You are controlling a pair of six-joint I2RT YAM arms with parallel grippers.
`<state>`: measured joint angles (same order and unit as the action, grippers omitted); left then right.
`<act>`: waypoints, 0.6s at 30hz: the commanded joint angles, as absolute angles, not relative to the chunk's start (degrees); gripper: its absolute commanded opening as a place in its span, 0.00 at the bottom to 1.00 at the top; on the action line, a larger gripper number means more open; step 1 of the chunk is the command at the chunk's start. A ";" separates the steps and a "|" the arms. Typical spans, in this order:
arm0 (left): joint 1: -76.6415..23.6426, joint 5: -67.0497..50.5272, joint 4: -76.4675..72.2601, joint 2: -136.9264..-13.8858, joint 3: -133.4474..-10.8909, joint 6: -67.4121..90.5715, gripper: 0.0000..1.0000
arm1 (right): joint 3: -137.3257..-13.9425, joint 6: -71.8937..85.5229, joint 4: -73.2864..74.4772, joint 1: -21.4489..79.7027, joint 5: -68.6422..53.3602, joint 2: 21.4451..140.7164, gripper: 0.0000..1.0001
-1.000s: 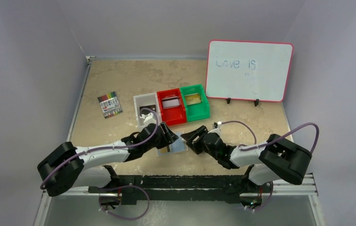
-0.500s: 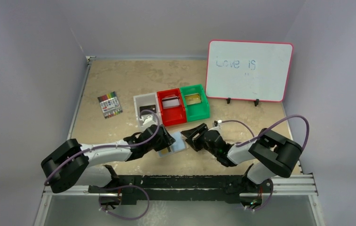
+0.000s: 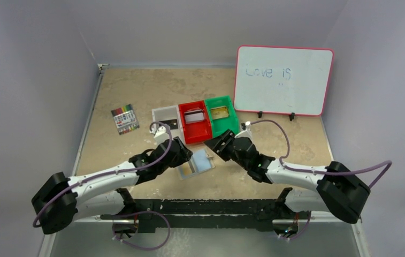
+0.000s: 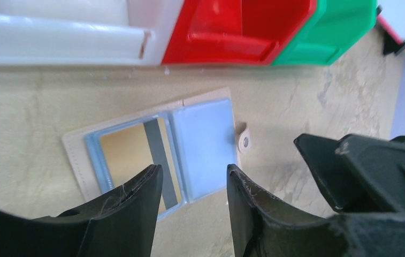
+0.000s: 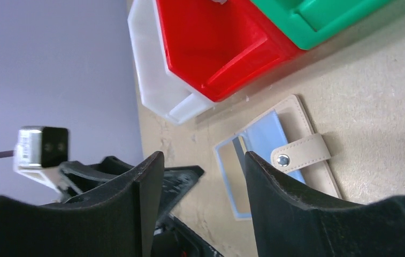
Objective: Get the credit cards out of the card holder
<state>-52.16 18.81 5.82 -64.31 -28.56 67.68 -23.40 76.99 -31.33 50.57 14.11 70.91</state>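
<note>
The card holder (image 3: 199, 163) lies open and flat on the table in front of the bins, tan outside and pale blue inside. A gold card with a dark stripe (image 4: 131, 156) sits in its left pocket, and the right pocket (image 4: 205, 144) looks empty. Its snap tab (image 4: 244, 141) points right. My left gripper (image 3: 185, 153) is open and empty, just left of and above the holder (image 4: 85, 155). My right gripper (image 3: 213, 145) is open and empty, just right of the holder (image 5: 291, 155). Neither touches it.
White bin (image 3: 157, 114), red bin (image 3: 183, 107) and green bin (image 3: 232, 115) stand in a row behind the holder, with a dark card (image 3: 168, 123), a silver-grey card (image 3: 193, 116) and a gold card (image 3: 220, 113) in them. A marker pack (image 3: 124, 119) lies far left. A whiteboard (image 3: 283, 80) stands back right.
Both grippers have drawn back from the card holder and risen towards the bins. The holder now lies uncovered and open between them.
</note>
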 commanded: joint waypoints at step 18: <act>-52.22 27.25 17.12 -53.00 -25.75 71.93 0.50 | -50.93 46.07 -11.67 54.13 -2.36 94.82 0.48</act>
